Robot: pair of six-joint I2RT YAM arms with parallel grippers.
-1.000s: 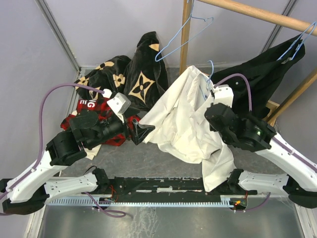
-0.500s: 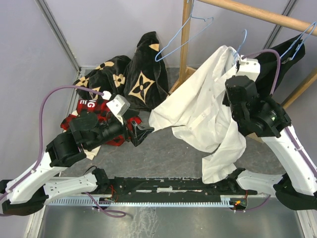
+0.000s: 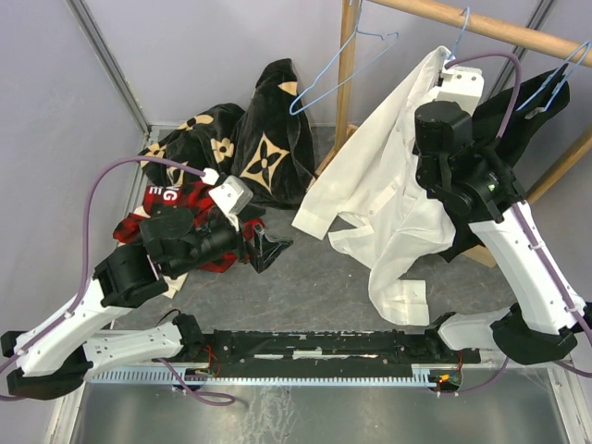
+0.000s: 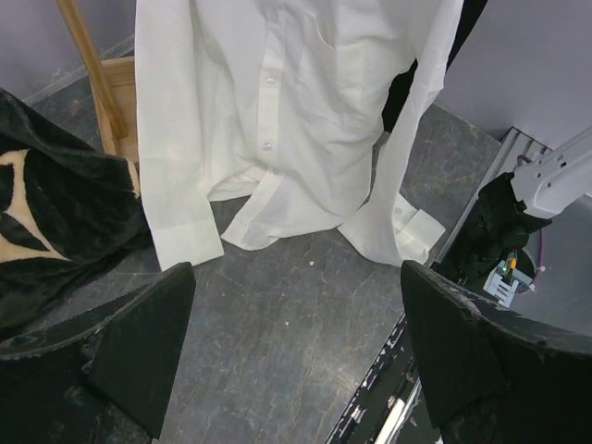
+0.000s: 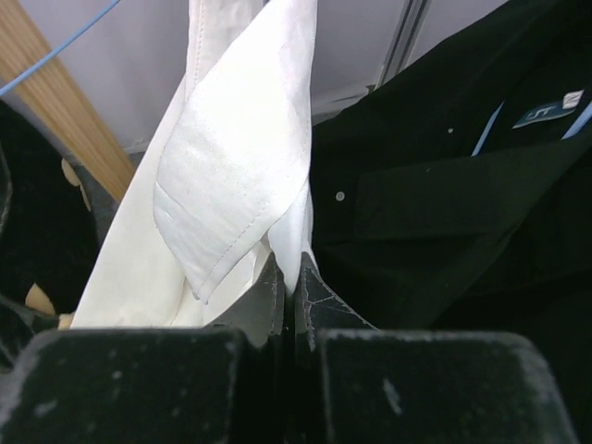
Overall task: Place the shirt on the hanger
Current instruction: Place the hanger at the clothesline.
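The white shirt (image 3: 388, 185) hangs from my right gripper (image 3: 450, 76), raised high just under the wooden rod. Its sleeves and hem dangle down to the table. The hook of a light-blue hanger (image 3: 460, 30) sticks up out of the collar at the rod; I cannot tell if it rests on the rod. In the right wrist view the gripper (image 5: 294, 282) is shut on the shirt's collar cloth (image 5: 240, 176). My left gripper (image 3: 268, 245) is open and empty, high over the table. In its wrist view the gripper (image 4: 296, 361) faces the hanging shirt (image 4: 277, 120).
A wooden rod (image 3: 527, 35) crosses the top right, and a wooden post (image 3: 347, 83) carries an empty blue hanger (image 3: 319, 92). A black garment (image 3: 541, 116) hangs on another hanger. A black flowered garment (image 3: 259, 148) and a red plaid shirt (image 3: 180, 208) lie at the back left.
My right arm has lifted the shirt up and toward the far right, bringing the hanger hook from mid-table to the rod. The left arm has barely moved.
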